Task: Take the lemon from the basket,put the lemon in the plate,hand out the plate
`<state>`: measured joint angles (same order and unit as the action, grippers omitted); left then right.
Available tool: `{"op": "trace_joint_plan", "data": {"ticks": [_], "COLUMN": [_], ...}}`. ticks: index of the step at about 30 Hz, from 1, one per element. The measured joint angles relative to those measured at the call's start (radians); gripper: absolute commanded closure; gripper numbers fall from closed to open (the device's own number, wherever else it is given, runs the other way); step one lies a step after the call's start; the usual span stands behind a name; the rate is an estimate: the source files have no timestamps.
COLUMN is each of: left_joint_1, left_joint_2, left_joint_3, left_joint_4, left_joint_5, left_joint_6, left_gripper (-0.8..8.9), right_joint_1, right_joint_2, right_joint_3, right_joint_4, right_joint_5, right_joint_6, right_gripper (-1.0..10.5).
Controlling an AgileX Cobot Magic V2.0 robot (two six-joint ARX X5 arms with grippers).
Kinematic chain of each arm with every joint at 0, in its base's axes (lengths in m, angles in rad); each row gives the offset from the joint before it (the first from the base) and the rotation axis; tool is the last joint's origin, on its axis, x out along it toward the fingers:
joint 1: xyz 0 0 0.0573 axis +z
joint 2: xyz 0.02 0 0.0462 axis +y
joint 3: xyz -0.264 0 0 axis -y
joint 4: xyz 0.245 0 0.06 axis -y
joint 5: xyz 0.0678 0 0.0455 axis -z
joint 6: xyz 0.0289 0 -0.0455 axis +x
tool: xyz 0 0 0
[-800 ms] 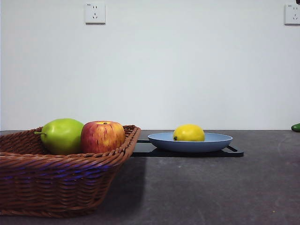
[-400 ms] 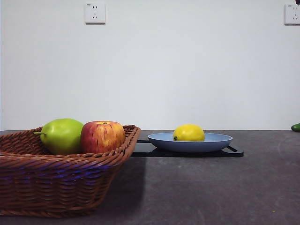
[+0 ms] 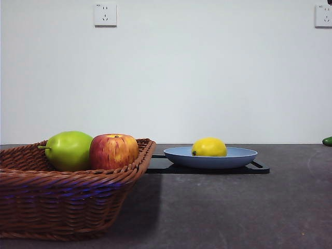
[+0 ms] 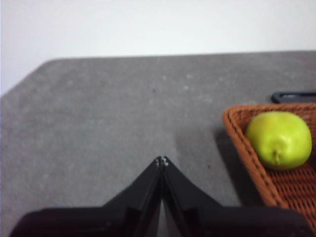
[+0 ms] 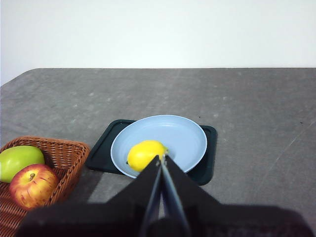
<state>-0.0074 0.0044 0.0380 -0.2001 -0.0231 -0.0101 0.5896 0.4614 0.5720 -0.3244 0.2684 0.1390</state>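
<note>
The yellow lemon (image 3: 209,147) lies in the light blue plate (image 3: 244,154), which rests on a flat black tray (image 3: 259,168). The right wrist view shows the lemon (image 5: 144,153) on the near side of the plate (image 5: 180,136). The brown wicker basket (image 3: 57,199) stands near at the left. My right gripper (image 5: 162,158) is shut and empty, held back above the table before the plate. My left gripper (image 4: 162,161) is shut and empty over bare table beside the basket (image 4: 247,148). Neither arm shows in the front view.
A green pear (image 3: 68,150) and a red-yellow apple (image 3: 113,151) lie in the basket. A small green thing (image 3: 327,140) sits at the table's far right edge. Two wall sockets (image 3: 105,14) hang on the white wall behind.
</note>
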Motion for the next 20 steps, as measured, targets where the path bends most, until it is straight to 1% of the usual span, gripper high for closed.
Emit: {"op": "trace_joint_plan", "data": {"ticks": [20], "left_joint_1": [0.000], "left_joint_2": [0.000], "left_joint_3": [-0.017], "left_joint_4": [0.005], "left_joint_5": [0.002], "left_joint_6": [-0.017], "left_gripper": [8.05], "right_joint_1": [0.000], "right_joint_2": [0.000], "right_joint_3": [0.000], "right_joint_4": [0.000], "right_joint_5": [0.000], "right_joint_6": [0.000], "right_gripper": [9.4]}}
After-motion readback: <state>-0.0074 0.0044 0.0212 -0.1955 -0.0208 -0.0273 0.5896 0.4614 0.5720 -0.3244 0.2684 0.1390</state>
